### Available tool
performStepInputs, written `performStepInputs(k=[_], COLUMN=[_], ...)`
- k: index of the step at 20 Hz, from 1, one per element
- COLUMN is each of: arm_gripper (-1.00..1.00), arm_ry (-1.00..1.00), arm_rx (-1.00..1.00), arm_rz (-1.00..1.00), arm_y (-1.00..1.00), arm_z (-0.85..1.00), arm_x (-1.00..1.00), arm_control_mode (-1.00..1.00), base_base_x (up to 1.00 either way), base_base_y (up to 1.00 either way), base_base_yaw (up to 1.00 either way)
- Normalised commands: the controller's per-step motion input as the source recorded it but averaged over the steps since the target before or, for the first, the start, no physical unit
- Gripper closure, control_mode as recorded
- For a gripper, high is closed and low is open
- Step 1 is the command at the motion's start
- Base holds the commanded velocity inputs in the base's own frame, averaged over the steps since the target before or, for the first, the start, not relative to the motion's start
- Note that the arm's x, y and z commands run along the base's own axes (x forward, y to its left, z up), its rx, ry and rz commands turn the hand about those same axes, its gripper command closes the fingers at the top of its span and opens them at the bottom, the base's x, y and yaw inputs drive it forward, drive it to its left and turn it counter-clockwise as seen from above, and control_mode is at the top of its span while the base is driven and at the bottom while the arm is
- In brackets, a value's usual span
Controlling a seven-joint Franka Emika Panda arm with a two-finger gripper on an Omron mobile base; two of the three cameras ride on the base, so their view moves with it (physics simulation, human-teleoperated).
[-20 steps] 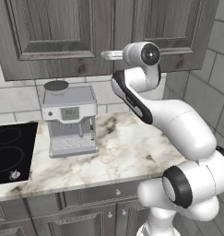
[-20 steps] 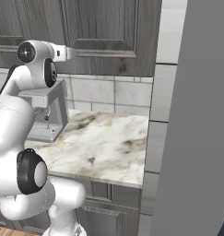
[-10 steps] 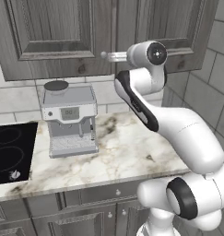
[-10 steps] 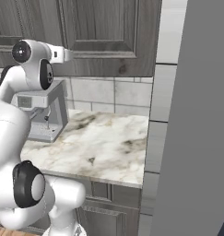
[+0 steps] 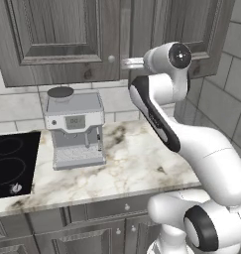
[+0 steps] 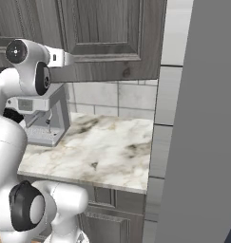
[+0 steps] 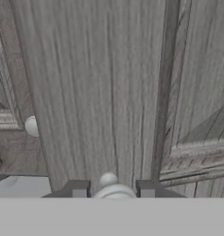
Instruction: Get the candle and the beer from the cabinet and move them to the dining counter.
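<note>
The cabinet (image 5: 57, 34) of dark grey-brown wood hangs above the worktop, with raised-panel doors. My gripper (image 5: 125, 63) reaches level to the right door's inner edge. In the hand view my gripper (image 7: 111, 189) is shut on a small round knob (image 7: 109, 183), one dark fingertip (image 7: 79, 188) on each side of it. The neighbouring door's knob (image 5: 111, 58) is free, just left of my hand. From the right base view, my gripper (image 6: 69, 58) meets the cabinet's (image 6: 112, 28) lower rail. The candle and the beer are hidden behind the doors. The dining counter is out of view.
A grey coffee machine (image 5: 75, 128) stands on the marble worktop (image 5: 132, 163) below the cabinet. A black hob (image 5: 13, 158) lies at the left. Grey drawer fronts (image 5: 92, 233) run under the worktop. A tall grey panel (image 6: 202, 118) closes the right side.
The wrist and forearm have drawn a little to the right and back from the cabinet, with the hand still on the knob. The coffee machine and the worktop have not moved.
</note>
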Motion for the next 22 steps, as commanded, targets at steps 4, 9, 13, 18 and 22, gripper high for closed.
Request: performStepInputs(k=[4,9,13,18,22], arm_gripper=[1.00,1.00,1.00,1.00,1.00], arm_ry=[0.04,0.04,0.00,0.00,0.00], arm_rx=[0.00,0.00,0.00,0.00,0.00], arm_rz=[0.00,0.03,0.10,0.12,0.12], arm_y=[-0.04,-0.26,-0.42,-0.51,-0.48], arm_z=[-0.04,-0.06,-0.10,-0.19,-0.21], arm_x=[-0.18,-0.06,-0.03,-0.12,-0.16], arm_control_mode=[-1.00,-1.00,-1.00,-1.00,-1.00], base_base_x=[0.00,0.00,0.00,0.00,0.00], base_base_y=[0.00,0.00,0.00,0.00,0.00], base_base_yaw=[0.00,0.00,0.00,0.00,0.00])
